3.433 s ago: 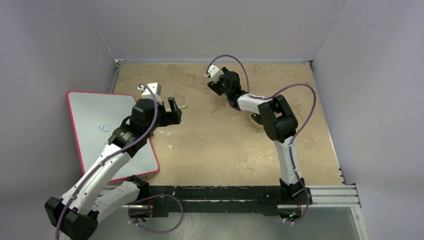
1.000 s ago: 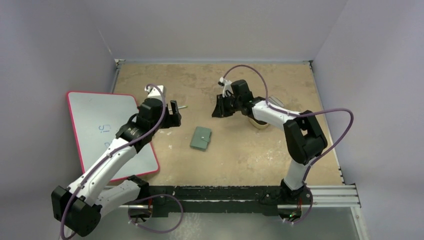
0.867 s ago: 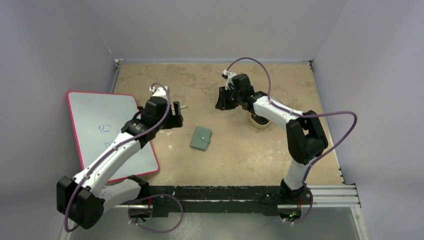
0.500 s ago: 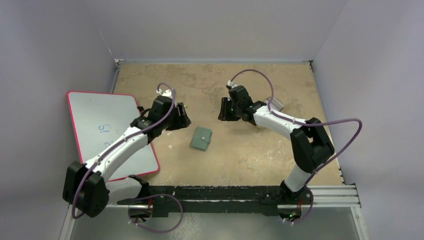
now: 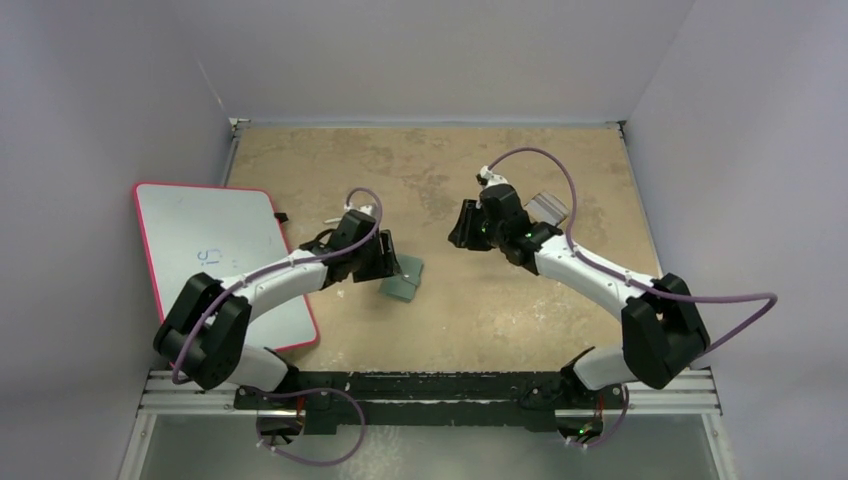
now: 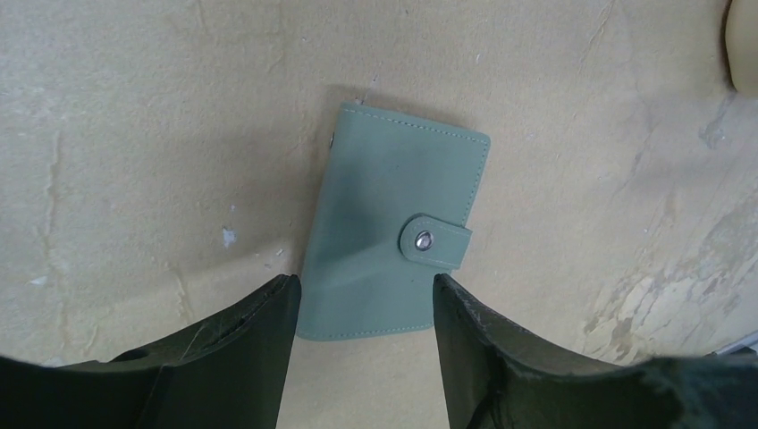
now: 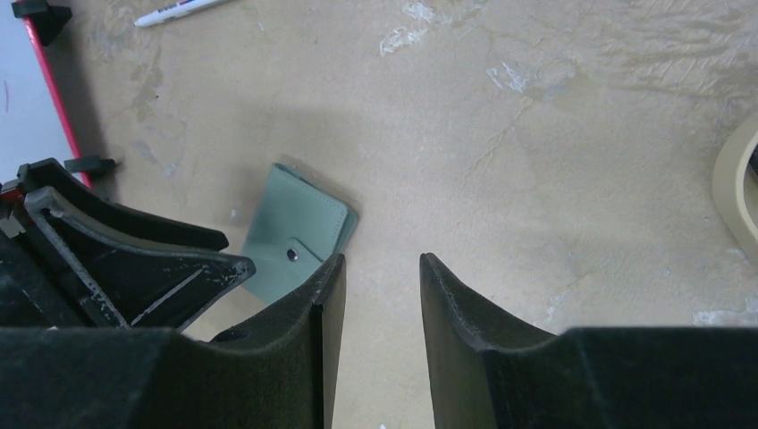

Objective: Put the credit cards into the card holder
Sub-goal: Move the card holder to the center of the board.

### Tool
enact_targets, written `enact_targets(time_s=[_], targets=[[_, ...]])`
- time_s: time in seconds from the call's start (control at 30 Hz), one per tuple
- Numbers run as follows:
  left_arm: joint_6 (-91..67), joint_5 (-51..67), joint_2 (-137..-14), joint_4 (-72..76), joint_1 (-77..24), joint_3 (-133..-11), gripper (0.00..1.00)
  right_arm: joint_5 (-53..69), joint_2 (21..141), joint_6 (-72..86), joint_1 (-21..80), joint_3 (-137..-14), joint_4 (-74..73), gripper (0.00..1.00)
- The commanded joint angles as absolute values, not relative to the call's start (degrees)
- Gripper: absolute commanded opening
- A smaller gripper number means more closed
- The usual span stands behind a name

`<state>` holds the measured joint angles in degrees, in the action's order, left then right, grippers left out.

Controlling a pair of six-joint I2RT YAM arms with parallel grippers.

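Left wrist: left end effector (image 6: 365, 281) straddles card holder (image 6: 398, 197).

Whiteboard (image 5: 215, 240), red frame, lies flat at the left of the surface (image 5: 500, 310) and sticks out past its left edge. Blue scribble on it, black cap (image 7: 40, 11) on one corner. White marker pen (image 7: 179, 11) lies on the surface just off that corner. Tan ring (image 7: 737, 188) is cut off at the right edge of the right wrist view. Surface is tan, worn, with pale scuffed patches.
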<state>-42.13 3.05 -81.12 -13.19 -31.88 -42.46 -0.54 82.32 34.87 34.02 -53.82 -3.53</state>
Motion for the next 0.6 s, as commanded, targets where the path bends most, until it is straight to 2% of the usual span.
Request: enact_targets(time_s=[0.0,0.2,0.33,0.47,0.57], targets=[[-45.22,1.88,-83.01,-6.64,-33.5,-41.11,0.56,-1.73,79.05,33.51,33.93,-51.88,-1.91,0.39],[-49.54,5.6,-88.22,1.54,-37.21,-40.58,0.5,1.3,73.77,32.11,33.93,-47.01,0.92,0.38],[-54.7,11.19,-91.18,10.13,-40.13,-40.91,0.4,0.86,71.34,36.59,33.99,-44.28,2.8,0.36],[-56.22,7.64,-87.34,10.93,-41.81,-40.68,0.37,-1.96,71.08,38.31,35.23,-43.9,2.15,0.36],[-53.81,1.28,-81.83,5.11,-41.83,-41.79,0.39,-4.17,73.01,38.64,37.32,-45.3,1.24,0.36]])
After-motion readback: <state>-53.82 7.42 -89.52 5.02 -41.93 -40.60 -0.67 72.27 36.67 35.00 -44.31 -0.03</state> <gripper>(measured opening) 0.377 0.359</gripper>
